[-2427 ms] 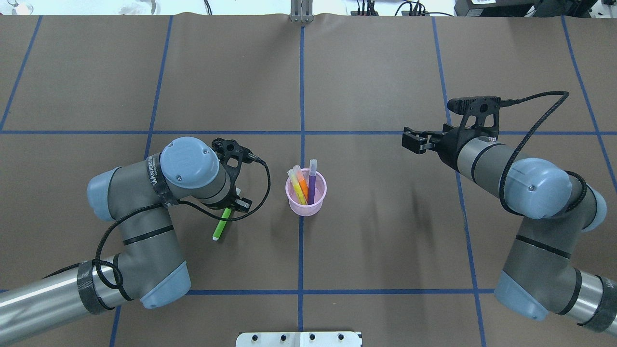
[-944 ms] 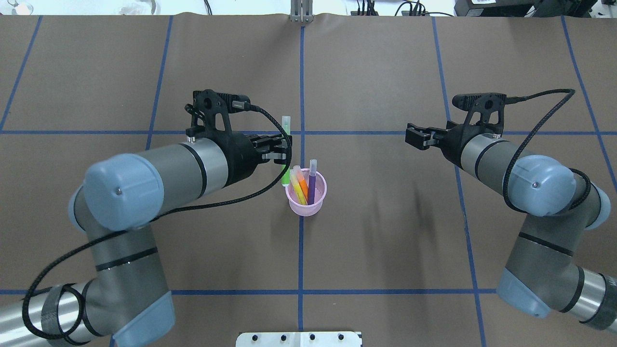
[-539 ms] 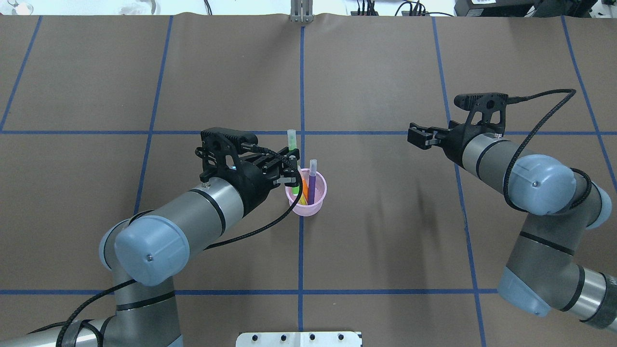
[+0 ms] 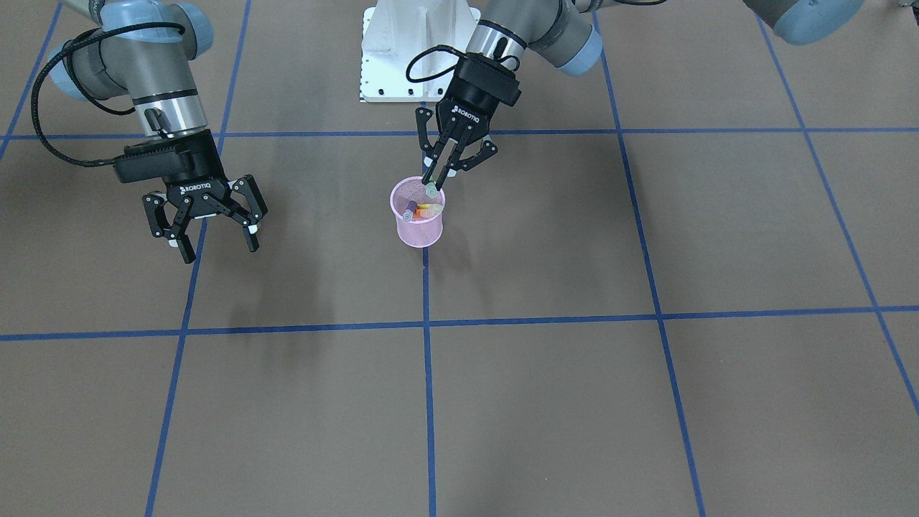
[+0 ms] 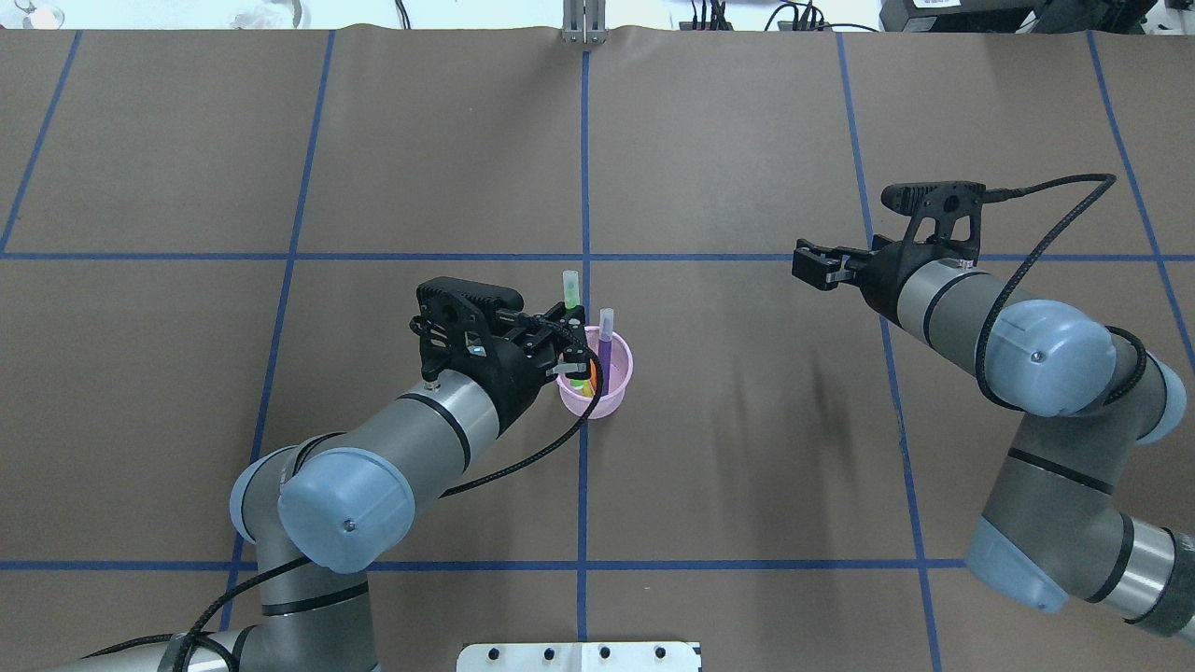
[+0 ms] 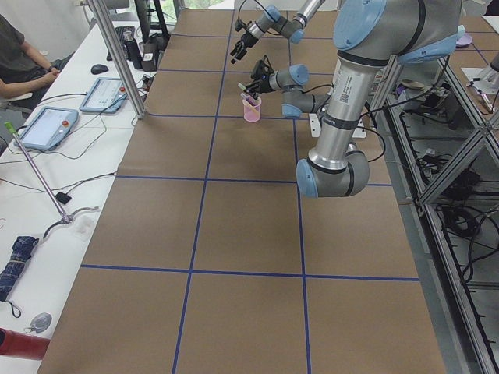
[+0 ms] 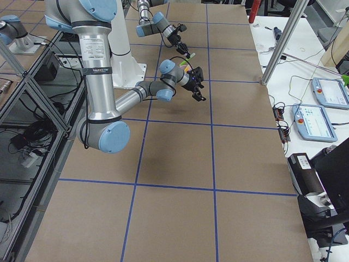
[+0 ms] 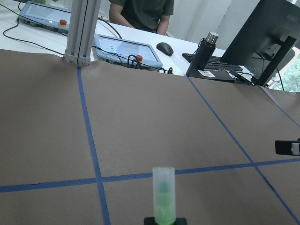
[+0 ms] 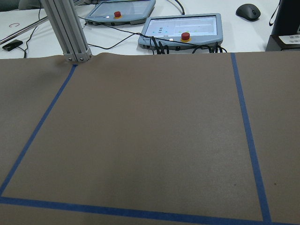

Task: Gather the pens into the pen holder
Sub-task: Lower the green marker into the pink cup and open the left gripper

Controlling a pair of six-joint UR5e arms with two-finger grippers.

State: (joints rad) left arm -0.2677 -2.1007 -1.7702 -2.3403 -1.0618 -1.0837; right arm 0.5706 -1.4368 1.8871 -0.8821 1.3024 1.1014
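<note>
Standing mid-counter (image 5: 747, 467), a pink mesh cup (image 5: 602, 399) contains a purple pen (image 5: 605, 347) and an orange pen (image 4: 433, 209). The left tool (image 4: 439, 176) is clamped on a green pen (image 5: 570, 287), held upright with its lower end inside the cup. Farther off, well apart from the cup, the right tool (image 4: 217, 248) hangs above the counter, fingers spread.

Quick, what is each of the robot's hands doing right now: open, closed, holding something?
Left hand: closed on the green pen, at the pink cup.
Right hand: open, holding nothing.
</note>
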